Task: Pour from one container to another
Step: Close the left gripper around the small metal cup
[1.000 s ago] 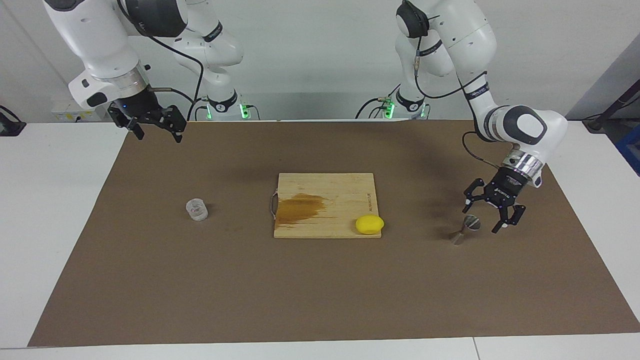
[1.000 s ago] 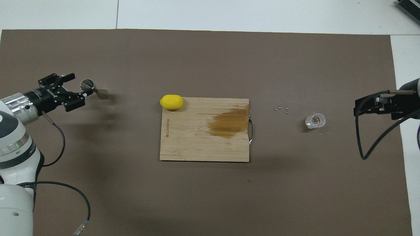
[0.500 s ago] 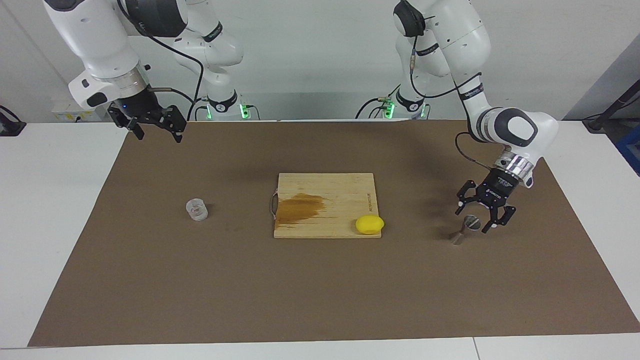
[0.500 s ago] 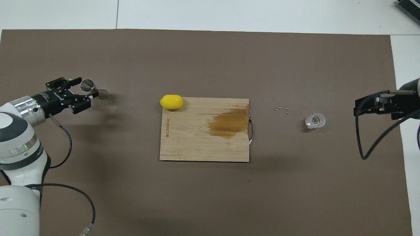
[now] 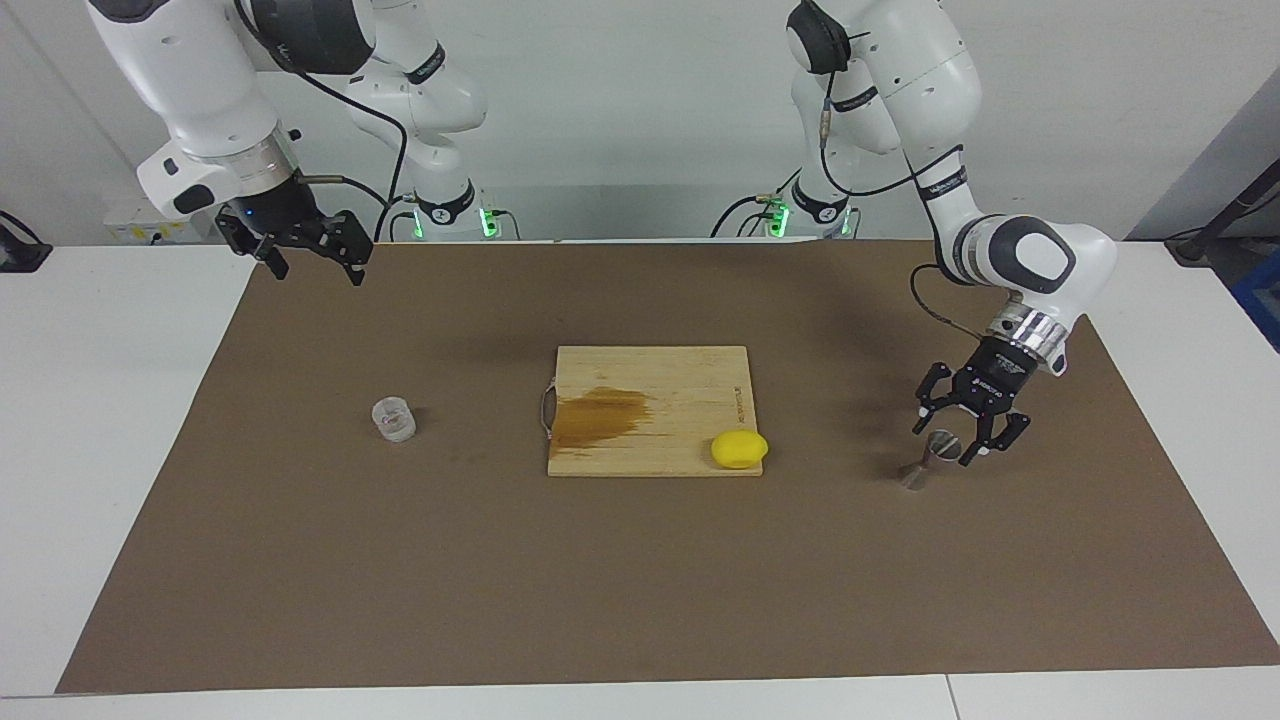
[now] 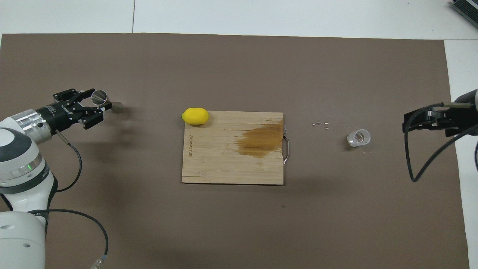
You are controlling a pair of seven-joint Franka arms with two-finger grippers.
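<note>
Narrowing around the silvery hourglass jigger, left tool has lowered.

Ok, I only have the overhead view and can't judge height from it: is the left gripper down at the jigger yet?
Observer: Yes. The left gripper is level with the upper cup of the jigger, one finger on each side. The jigger stands on the mat.
Operator: And the right gripper? I see just its edge.
Observer: The right gripper hangs open, high over the mat's side edge by its own base, waiting.
Operator: Is the glass cup upright?
Observer: Yes, the glass cup stands upright on the mat, with nothing touching it.
</note>
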